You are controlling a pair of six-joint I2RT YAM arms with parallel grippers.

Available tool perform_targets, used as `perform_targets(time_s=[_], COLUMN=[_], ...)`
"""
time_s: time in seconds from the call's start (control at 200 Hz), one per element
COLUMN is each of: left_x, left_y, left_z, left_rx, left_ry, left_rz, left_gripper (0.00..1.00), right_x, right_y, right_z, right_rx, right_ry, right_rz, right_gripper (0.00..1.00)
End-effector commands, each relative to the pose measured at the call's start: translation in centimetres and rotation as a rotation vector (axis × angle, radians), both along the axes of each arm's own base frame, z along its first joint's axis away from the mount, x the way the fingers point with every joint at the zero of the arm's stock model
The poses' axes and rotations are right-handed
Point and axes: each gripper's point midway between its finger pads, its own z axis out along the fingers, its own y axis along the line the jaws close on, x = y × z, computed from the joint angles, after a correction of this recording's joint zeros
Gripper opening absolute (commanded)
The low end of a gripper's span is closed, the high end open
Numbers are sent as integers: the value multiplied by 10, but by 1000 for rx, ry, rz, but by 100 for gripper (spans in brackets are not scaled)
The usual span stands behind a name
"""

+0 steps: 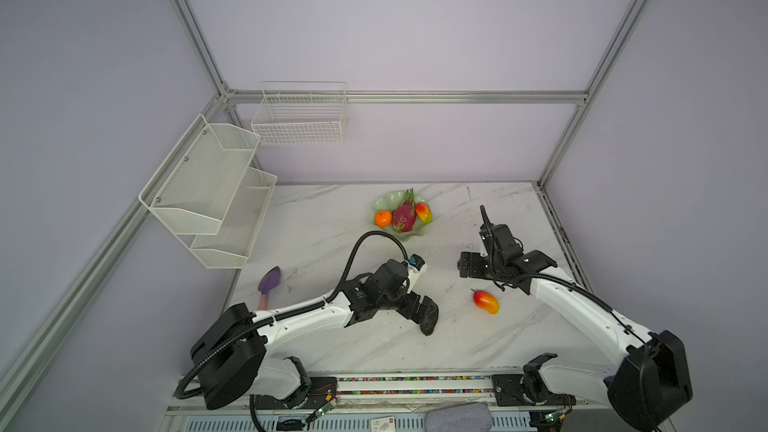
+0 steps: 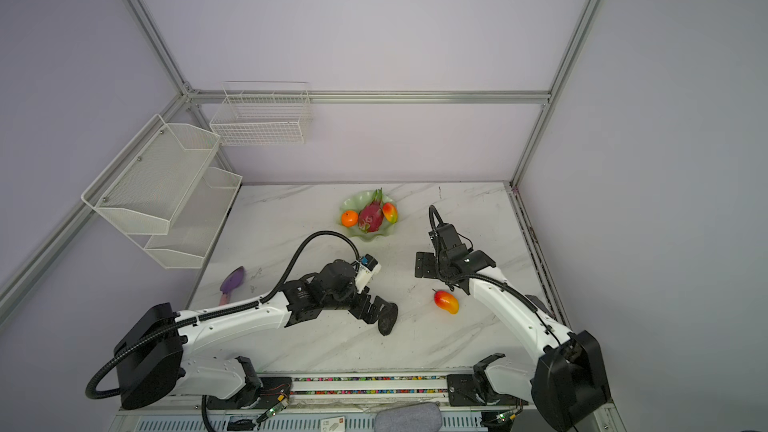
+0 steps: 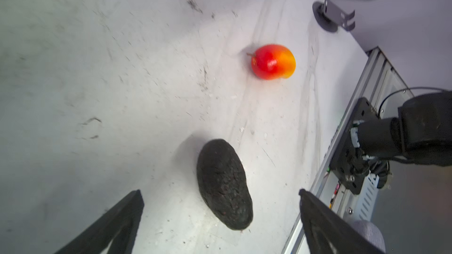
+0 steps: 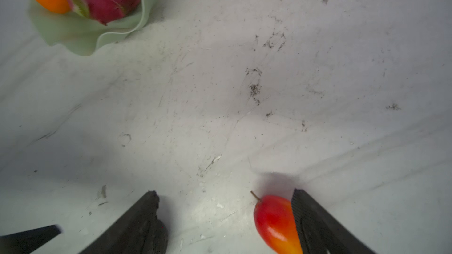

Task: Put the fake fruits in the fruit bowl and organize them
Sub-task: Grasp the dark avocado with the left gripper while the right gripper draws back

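The fruit bowl [image 1: 384, 202], pale green with a wavy rim, stands at the back middle of the marble table in both top views. It holds an orange [image 1: 383, 218], a dragon fruit [image 1: 404, 214] and a mango [image 1: 423, 212]. A second mango [image 1: 485, 301] lies on the table at the front right. My right gripper [image 4: 223, 193] is open and holds nothing; that mango [image 4: 274, 223] lies just inside one finger. A black avocado [image 3: 223, 184] lies on the table between the spread fingers of my open left gripper [image 3: 219, 191], untouched.
A purple trowel [image 1: 268, 284] with a pink handle lies near the table's left edge. White wire baskets [image 1: 208, 189] hang on the left wall and another [image 1: 301, 118] on the back wall. The aluminium rail [image 1: 415, 384] with both arm bases runs along the front edge.
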Motion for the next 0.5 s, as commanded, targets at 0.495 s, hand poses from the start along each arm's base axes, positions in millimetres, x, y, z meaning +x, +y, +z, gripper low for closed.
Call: perform_targets(time_s=[0.495], left_x=[10], left_y=[-42], left_z=[-40], left_rx=[222], left_ry=[-12], left_rz=[130], left_gripper=[85], right_x=[-30], right_y=[11], right_z=[24], right_rx=[156], right_ry=[-36], right_rz=[47], right_gripper=[90])
